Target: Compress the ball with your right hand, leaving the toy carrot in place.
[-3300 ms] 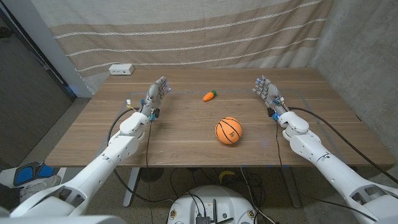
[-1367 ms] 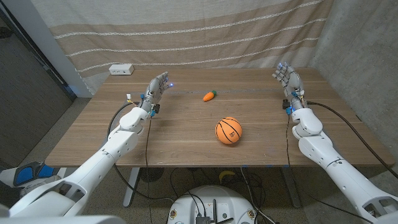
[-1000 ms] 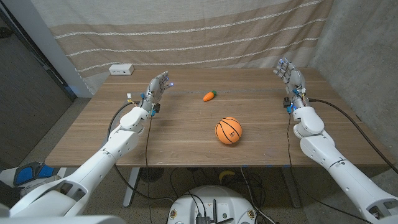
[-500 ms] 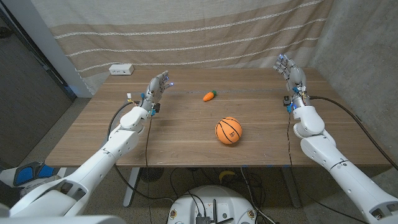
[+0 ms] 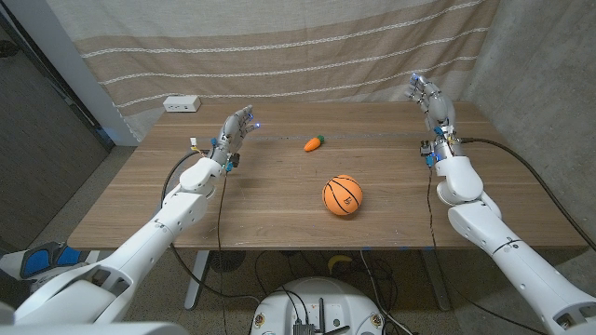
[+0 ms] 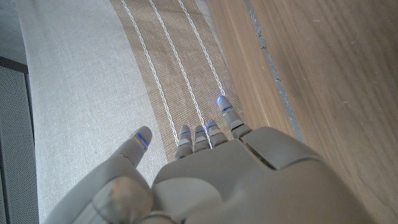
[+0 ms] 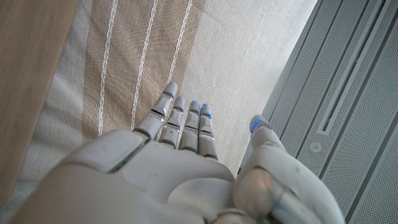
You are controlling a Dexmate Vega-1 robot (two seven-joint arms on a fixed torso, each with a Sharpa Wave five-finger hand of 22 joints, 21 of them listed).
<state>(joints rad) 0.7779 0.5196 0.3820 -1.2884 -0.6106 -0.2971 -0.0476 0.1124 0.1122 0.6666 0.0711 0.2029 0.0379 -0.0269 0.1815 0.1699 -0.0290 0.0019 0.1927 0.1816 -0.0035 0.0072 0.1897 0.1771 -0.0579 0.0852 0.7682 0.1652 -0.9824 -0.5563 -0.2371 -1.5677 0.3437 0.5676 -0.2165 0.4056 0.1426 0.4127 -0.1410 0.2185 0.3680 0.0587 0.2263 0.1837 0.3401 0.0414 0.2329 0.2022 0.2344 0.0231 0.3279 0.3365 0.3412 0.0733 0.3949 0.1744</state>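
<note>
Ball [image 5: 343, 196]: orange, black-lined, round, uncompressed.

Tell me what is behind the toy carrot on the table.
Behind the toy carrot lies bare wooden table up to its far edge, then the striped curtain. A white box sits at the far left corner, off to the side. The floor beyond the edge is hidden.

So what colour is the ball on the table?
The ball is orange with black lines, like a basketball. It shows best in the head view.
</note>
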